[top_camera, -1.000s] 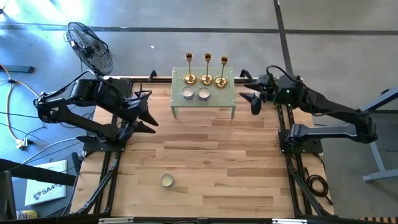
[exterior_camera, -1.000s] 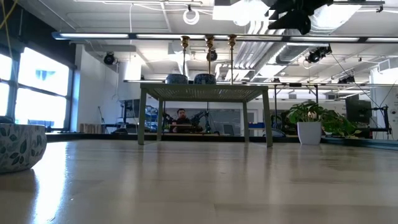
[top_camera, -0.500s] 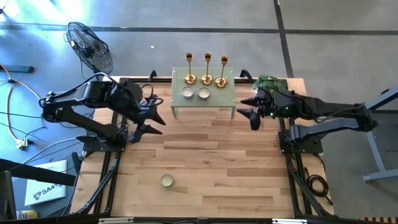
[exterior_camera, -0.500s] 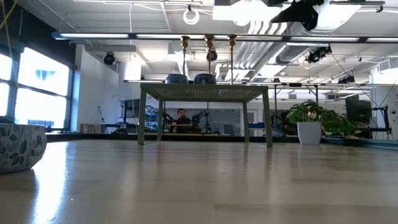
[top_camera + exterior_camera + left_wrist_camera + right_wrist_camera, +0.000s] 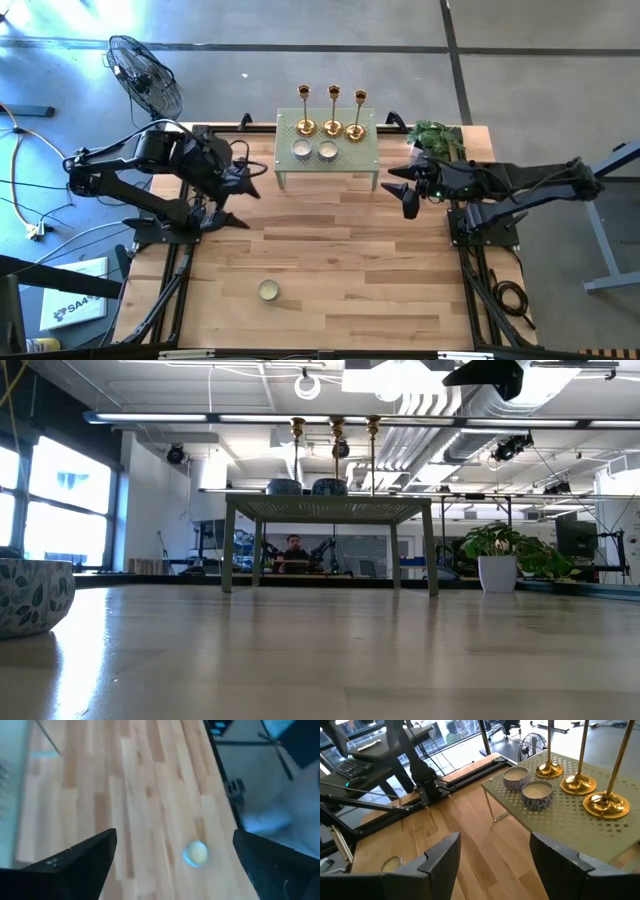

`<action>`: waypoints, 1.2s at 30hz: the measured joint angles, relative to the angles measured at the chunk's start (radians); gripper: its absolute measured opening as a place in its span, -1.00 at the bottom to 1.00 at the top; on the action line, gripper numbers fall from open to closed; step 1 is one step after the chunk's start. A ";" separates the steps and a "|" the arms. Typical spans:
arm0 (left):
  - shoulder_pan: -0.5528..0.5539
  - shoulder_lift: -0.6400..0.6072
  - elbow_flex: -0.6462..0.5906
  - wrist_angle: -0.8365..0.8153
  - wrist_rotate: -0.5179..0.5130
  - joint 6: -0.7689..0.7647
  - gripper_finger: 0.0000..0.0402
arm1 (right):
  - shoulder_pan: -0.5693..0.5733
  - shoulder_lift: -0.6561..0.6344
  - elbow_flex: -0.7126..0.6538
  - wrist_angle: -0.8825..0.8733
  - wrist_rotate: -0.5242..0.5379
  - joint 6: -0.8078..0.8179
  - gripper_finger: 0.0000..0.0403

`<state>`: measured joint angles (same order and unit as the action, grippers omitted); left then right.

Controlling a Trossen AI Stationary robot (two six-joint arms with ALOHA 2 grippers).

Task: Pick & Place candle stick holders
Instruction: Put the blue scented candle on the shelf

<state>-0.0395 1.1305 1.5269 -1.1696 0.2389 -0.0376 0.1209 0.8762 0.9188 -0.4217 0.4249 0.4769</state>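
Three gold candle stick holders (image 5: 305,125) (image 5: 332,127) (image 5: 356,130) stand upright by their round bases along the far side of a small green perforated stand (image 5: 350,158) at the table's far middle. They also show in the right wrist view (image 5: 550,770) (image 5: 578,784) (image 5: 606,805). My left gripper (image 5: 245,197) hovers left of the stand, open wide and holding nothing. My right gripper (image 5: 400,190) hovers off the stand's right near corner, open and holding nothing (image 5: 495,865).
Two small patterned bowls (image 5: 301,150) (image 5: 327,151) sit on the stand in front of the holders. Another bowl (image 5: 268,290) rests on the wooden table near its front edge. A potted plant (image 5: 435,135) stands at the far right, and a fan (image 5: 145,75) beyond the far left corner.
My left gripper has opened wide and sunk a little. My right gripper has moved toward the table's near edge, from beside the stand's right side to off its near corner, with its gap unchanged. The holders have kept still.
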 joint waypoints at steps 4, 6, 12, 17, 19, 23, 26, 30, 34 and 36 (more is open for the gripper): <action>0.000 -0.002 -0.017 -0.081 0.150 -0.070 0.84 | 0.041 0.014 0.000 0.007 0.037 0.052 0.16; -0.001 -0.007 -0.039 -0.163 0.221 -0.109 0.80 | 0.067 0.030 0.000 0.008 0.048 0.075 0.16; -0.091 -0.041 -0.166 -0.290 0.062 -0.179 0.77 | 0.141 0.117 0.000 0.091 0.104 0.148 0.16; -0.205 -0.063 -0.302 -0.245 -0.034 -0.245 0.76 | 0.216 0.210 0.000 0.222 0.101 0.152 0.15; -0.259 -0.064 -0.354 -0.211 -0.085 -0.279 0.76 | 0.244 0.240 0.000 0.272 0.100 0.153 0.15; -0.380 -0.064 -0.452 -0.113 -0.150 -0.373 0.76 | 0.278 0.270 0.000 0.328 0.098 0.153 0.16; -0.468 -0.064 -0.514 0.024 -0.173 -0.487 0.76 | 0.283 0.265 0.000 0.330 0.089 0.149 0.15; -0.566 -0.064 -0.550 0.185 -0.261 -0.674 0.76 | 0.282 0.242 0.000 0.327 0.037 0.098 0.16; -0.659 -0.048 -0.553 0.266 -0.372 -0.789 0.76 | 0.284 0.205 0.000 0.307 -0.055 0.080 0.16; -0.703 -0.031 -0.553 0.287 -0.438 -0.823 0.76 | 0.292 0.186 0.000 0.306 -0.117 0.090 0.15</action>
<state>-0.7429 1.0992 0.9737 -0.8827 -0.1991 -0.8604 0.4131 1.0622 0.9188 -0.1158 0.3079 0.5672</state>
